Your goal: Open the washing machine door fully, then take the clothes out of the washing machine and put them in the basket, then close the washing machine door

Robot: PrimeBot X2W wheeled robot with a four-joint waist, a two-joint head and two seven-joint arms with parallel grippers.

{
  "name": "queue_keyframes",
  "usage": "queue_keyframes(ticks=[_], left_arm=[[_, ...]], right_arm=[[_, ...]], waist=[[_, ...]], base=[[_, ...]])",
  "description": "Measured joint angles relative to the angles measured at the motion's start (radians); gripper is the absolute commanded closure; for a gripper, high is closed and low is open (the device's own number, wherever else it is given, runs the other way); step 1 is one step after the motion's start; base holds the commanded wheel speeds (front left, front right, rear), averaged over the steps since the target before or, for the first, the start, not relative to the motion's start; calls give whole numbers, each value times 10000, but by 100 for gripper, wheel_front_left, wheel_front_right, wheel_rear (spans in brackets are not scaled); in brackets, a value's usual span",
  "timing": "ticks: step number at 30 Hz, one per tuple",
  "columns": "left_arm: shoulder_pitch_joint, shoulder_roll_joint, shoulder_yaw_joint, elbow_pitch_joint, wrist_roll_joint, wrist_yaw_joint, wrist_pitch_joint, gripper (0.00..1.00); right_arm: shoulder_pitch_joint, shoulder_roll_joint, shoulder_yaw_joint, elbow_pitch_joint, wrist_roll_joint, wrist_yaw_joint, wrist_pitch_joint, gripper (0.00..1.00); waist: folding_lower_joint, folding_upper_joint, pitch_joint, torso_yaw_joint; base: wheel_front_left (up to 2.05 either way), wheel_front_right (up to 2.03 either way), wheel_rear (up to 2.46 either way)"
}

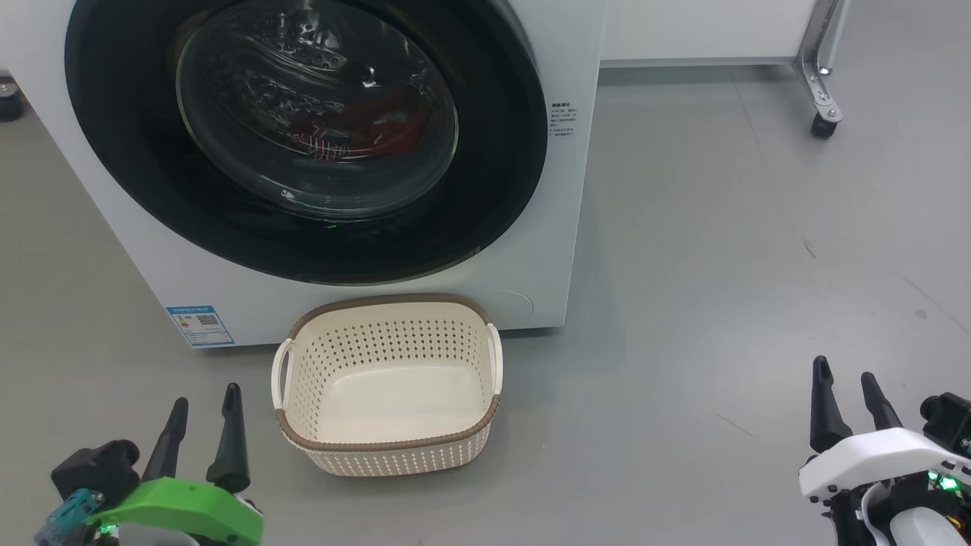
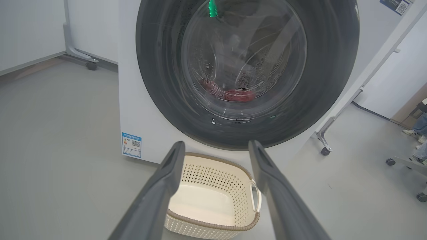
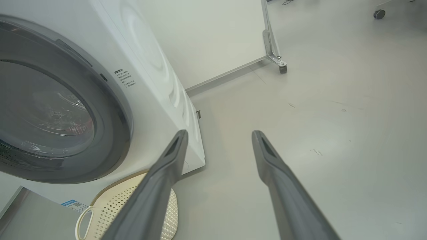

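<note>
Claws first: the left claw (image 1: 206, 396) sits low on the left and the right claw (image 1: 843, 369) low on the right. Both have their fingers spread wide apart with nothing in them, and both are well short of the machine. Between them, closer to the left one, the basket (image 1: 387, 444) stands upright on the floor (image 1: 721, 265), mouth up and nothing inside. Its long axis runs left to right across the front of the washing machine (image 1: 561, 227), with a white handle on each short end. Its back rim is right up against the machine's base, touching or nearly, hard to say. Above it the washing machine door (image 1: 501, 152) is shut flush, glass bowl facing straight out at the robot, and I can't tell which side it hinges on. Behind the glass the clothes (image 1: 394, 133) lie in a red heap at the bottom of the drum. My worries: that glossy black rim looks slippery, so a finger hooking the edge could skate off. Also the basket is parked right under the door, so a low arm could shove it aside, and then whatever gets pulled out probably lands on the floor instead.
</note>
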Motion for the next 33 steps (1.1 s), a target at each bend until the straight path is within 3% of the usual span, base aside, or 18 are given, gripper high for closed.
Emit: queue_keyframes(ticks=[24, 33], left_arm=[[1, 50, -654, -98, 3172, 566, -830, 0], [2, 138, -784, -61, 4040, 654, -1020, 0]], right_arm=[[-158, -303, 1496, -217, -3256, -456, -681, 0], [-161, -418, 1622, -217, -3927, -704, -865, 0]], waist=[[0, 0, -85, 70], [0, 0, -104, 96]], base=[[0, 0, 0], [0, 0, 0]])
